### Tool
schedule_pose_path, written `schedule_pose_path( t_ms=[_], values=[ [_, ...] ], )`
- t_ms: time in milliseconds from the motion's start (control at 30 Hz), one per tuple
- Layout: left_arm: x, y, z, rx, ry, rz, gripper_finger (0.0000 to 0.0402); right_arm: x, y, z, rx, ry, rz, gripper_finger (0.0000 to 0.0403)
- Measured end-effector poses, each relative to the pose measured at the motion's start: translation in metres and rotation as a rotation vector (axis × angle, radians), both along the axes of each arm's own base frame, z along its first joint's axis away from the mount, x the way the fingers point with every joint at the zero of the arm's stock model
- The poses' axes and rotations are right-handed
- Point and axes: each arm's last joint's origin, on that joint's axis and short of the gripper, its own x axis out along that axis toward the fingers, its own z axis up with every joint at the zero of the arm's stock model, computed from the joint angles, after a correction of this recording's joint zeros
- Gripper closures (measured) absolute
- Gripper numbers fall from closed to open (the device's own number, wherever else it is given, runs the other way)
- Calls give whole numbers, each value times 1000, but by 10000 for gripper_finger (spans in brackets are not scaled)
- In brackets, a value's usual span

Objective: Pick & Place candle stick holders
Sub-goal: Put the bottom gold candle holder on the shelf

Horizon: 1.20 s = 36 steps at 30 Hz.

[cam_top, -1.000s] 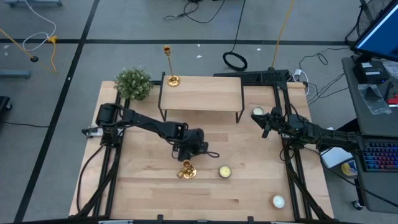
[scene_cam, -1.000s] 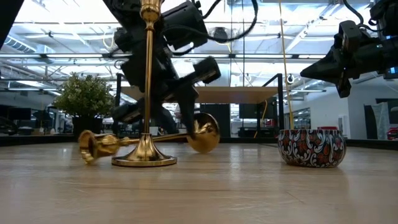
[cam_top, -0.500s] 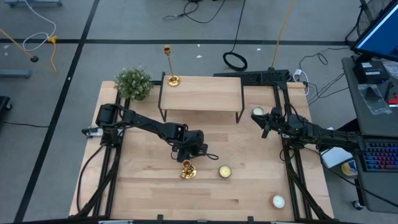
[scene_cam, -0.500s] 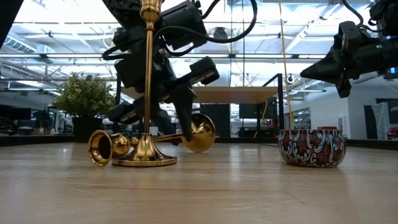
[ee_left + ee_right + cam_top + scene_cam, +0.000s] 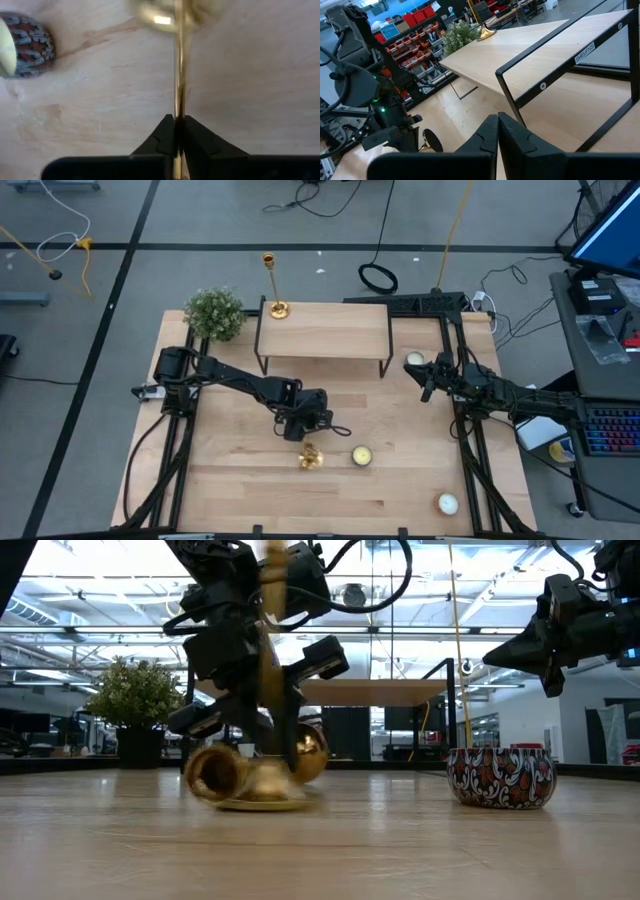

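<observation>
shelf [image 5: 323, 335] behind centre | candlestick [image 5: 272, 285] on its left end | plant [image 5: 214, 313] left of shelf

One label can be read: a small white tag [image 5: 584, 52] on the black metal frame of the shelf [image 5: 555, 75], seen in the right wrist view. It runs along the frame's slanting bar at the board's edge and says "SHELF", followed by characters too small to make out. No other text, brand, number or sign is legible in any view.
</observation>
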Motion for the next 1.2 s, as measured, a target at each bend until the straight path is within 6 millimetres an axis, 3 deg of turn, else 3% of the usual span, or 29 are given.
schedule_pose_path(
  t_ms=[200, 367, 567, 1200],
  values=[
    [-1, 0, -1, -7, 19, 19, 366, 0, 0, 0, 0, 0, -1, 399],
    [-2, 1, -1, 20, 21, 32, 388, 0, 0, 0, 0, 0, 0, 399],
    [-2, 2, -1, 35, 26, 56, 377, 0, 0, 0, 0, 0, 0, 399],
    [-5, 3, -1, 62, 78, 410, 388, 0, 0, 0, -4, 2, 0, 399]
  ],
)
